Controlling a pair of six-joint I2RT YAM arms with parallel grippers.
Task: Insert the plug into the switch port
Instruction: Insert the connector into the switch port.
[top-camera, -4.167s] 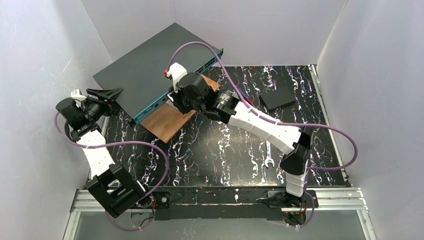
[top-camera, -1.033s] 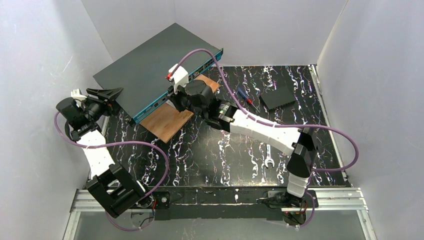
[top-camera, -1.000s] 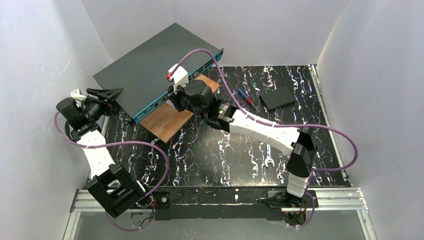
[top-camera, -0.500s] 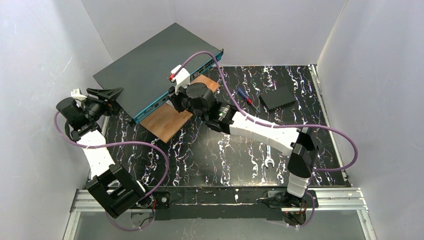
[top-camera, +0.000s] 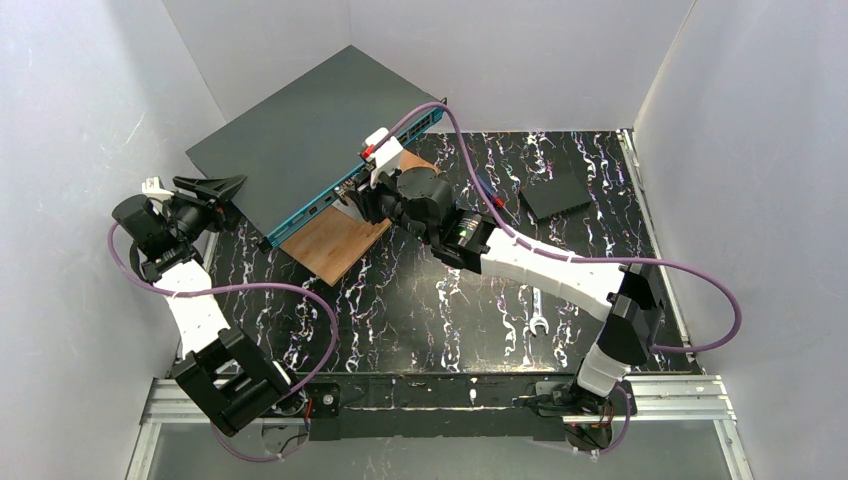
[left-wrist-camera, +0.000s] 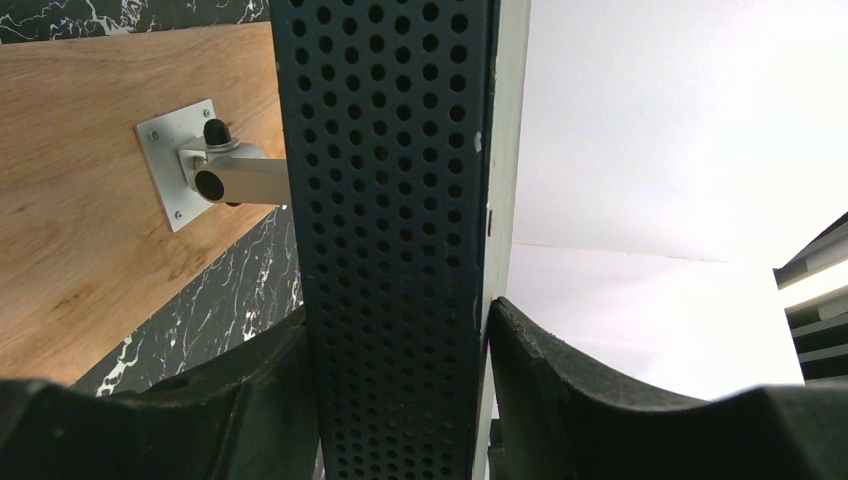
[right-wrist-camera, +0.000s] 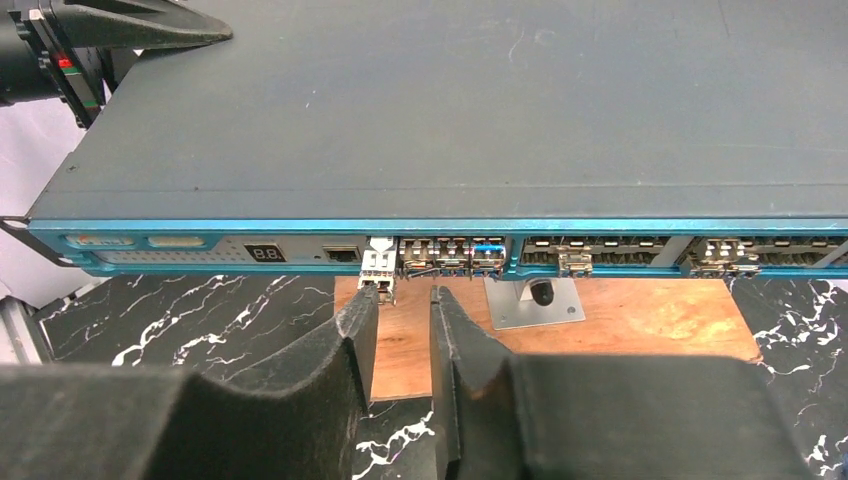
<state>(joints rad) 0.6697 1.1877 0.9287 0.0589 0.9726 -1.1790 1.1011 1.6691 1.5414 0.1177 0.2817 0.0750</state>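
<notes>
The left gripper (top-camera: 225, 192) is seen clamped on the left end of the switch (top-camera: 300, 130). Its black fingers (left-wrist-camera: 560, 390) are set against the perforated dark metal end wall, close to the white left wall. The switch's flat grey top is run back into the far corner, and its teal ported edge is turned near and right. It is met from below by a silver post (left-wrist-camera: 235, 180) fixed to a wooden board (top-camera: 335, 240). The plug (right-wrist-camera: 377, 268), a small silver-white block, is seated in a port toward the left of that edge. The right gripper (right-wrist-camera: 402, 295) is placed just near of it, jaws narrowly parted with nothing between them. Rightward, glossy black marbled table (top-camera: 450, 300) is left open, where a spanner (top-camera: 537, 310) and a small black box (top-camera: 555, 195) are seen lying well apart.
</notes>
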